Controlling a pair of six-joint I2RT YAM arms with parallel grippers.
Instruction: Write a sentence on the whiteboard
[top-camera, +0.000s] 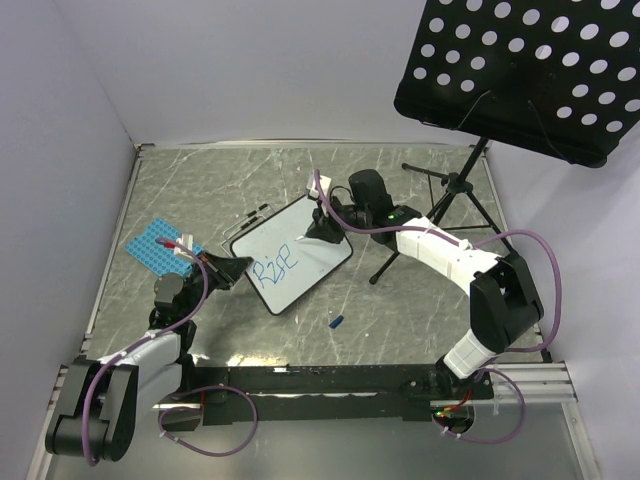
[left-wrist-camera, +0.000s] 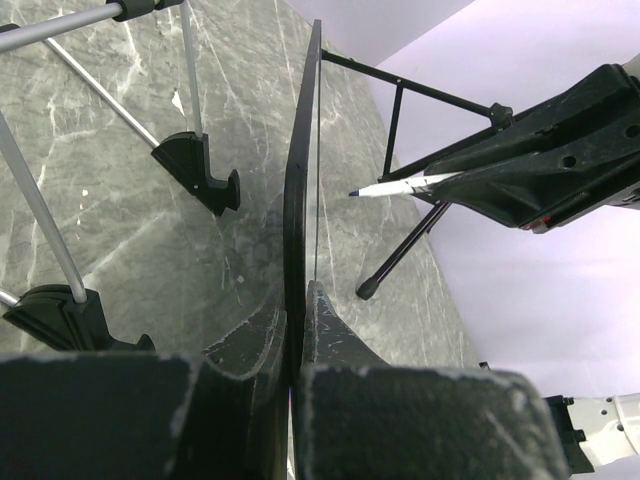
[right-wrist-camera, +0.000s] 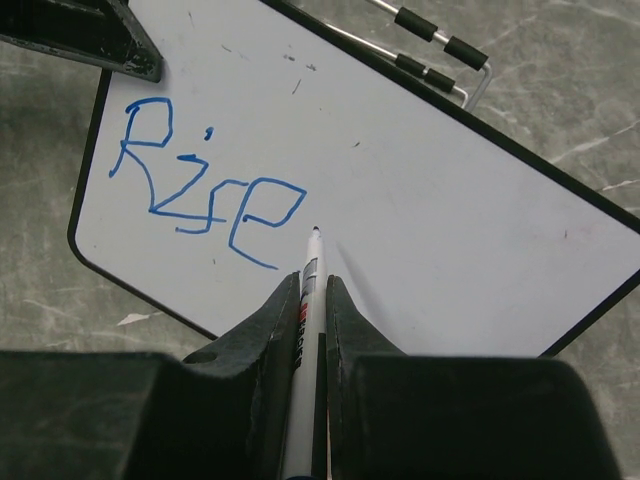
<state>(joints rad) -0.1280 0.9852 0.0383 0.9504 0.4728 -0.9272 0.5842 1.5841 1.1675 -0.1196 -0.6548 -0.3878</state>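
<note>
The whiteboard (top-camera: 310, 248) lies tilted on the marble table, and my left gripper (top-camera: 228, 268) is shut on its left edge. The left wrist view looks along the board's black frame (left-wrist-camera: 300, 170), which sits pinched between the jaws of the left gripper (left-wrist-camera: 296, 300). One blue word of the sentence (right-wrist-camera: 205, 190), "Rise", stands on the board (right-wrist-camera: 430, 200). My right gripper (right-wrist-camera: 313, 282) is shut on a white marker (right-wrist-camera: 310, 268). The tip points at the board just right of the "e". In the left wrist view the marker (left-wrist-camera: 400, 186) stands a short way off the surface.
A blue studded plate (top-camera: 160, 245) lies at the left. The black perforated music-stand tray (top-camera: 530, 70) hangs over the back right, with its tripod legs (top-camera: 440, 205) to the right of the board. A small blue cap (top-camera: 338, 322) lies in front of the board. Thin metal rods (top-camera: 250, 214) rest near the board's far corner.
</note>
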